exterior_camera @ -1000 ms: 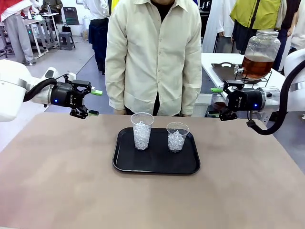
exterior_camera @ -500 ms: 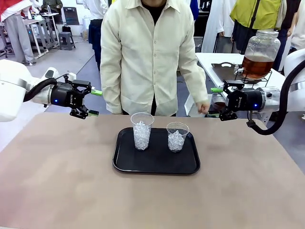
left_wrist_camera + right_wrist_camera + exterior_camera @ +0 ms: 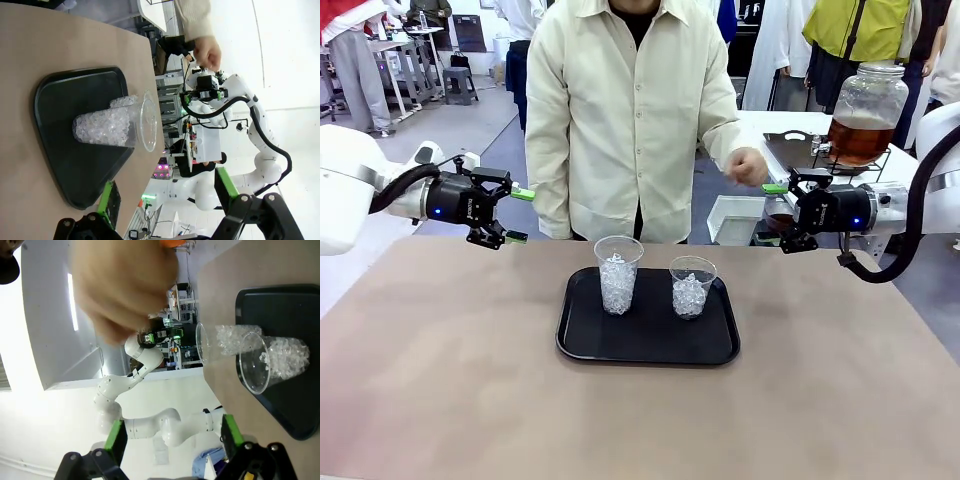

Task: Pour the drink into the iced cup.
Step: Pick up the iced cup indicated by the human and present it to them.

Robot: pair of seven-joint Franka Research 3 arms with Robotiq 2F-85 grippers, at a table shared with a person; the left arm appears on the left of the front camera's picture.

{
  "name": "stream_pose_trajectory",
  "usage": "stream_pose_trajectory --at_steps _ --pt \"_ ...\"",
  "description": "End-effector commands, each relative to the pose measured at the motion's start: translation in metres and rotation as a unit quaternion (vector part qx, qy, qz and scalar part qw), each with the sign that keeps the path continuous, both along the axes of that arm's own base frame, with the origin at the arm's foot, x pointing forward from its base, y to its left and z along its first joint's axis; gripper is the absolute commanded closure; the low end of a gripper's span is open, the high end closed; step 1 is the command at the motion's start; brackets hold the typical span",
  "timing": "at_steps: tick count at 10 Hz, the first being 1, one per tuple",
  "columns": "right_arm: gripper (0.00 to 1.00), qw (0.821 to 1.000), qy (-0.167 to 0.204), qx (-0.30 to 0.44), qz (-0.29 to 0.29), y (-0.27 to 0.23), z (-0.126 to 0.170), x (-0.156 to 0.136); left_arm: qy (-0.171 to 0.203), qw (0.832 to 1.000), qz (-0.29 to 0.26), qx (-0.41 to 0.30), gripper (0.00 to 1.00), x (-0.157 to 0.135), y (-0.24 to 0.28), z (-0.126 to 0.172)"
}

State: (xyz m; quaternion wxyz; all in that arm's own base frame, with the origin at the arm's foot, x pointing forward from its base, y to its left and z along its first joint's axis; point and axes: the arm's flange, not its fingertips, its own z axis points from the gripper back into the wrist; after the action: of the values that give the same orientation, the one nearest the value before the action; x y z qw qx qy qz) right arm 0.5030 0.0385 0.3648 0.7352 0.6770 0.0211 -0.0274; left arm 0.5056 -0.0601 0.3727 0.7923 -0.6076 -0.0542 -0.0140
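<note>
Over the table (image 3: 440,400), your left hand (image 3: 520,215) and right hand (image 3: 778,216) hang open, empty, flanking the tray (image 3: 650,350) with the tall iced cup (image 3: 618,275) and short iced cup (image 3: 692,288), while the drink (image 3: 858,140) sits in the jar (image 3: 870,90) behind the right hand, the nearer one.

The right gripper (image 3: 173,439) stood with its green-padded fingers (image 3: 115,438) spread wide apart. A blurred hand (image 3: 122,285) hung close before the camera. Beyond it, a nearer cup (image 3: 272,360) and a farther cup (image 3: 227,342), both clear and holding ice, stood together on a black tray (image 3: 295,305) on the tan table (image 3: 227,270).
</note>
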Motion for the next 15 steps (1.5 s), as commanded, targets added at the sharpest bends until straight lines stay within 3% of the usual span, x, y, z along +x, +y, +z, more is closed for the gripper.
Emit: stream_pose_trajectory --at_steps 1,13,15 --pt "0.00 1.000 -0.001 0.001 -0.001 0.0002 0.0011 -0.0008 -0.001 1.000 0.000 0.003 0.00 -0.0003 0.0004 0.0000" --pt "0.00 1.000 0.000 0.000 0.000 0.0000 0.0000 0.0000 -0.001 1.000 0.000 0.003 0.00 -0.0003 0.0004 0.0000" --pt "0.00 0.993 -0.117 -0.008 0.008 -0.0027 -0.0058 -0.0084 -0.001 1.000 0.000 0.003 0.00 -0.0003 0.0004 0.0000"
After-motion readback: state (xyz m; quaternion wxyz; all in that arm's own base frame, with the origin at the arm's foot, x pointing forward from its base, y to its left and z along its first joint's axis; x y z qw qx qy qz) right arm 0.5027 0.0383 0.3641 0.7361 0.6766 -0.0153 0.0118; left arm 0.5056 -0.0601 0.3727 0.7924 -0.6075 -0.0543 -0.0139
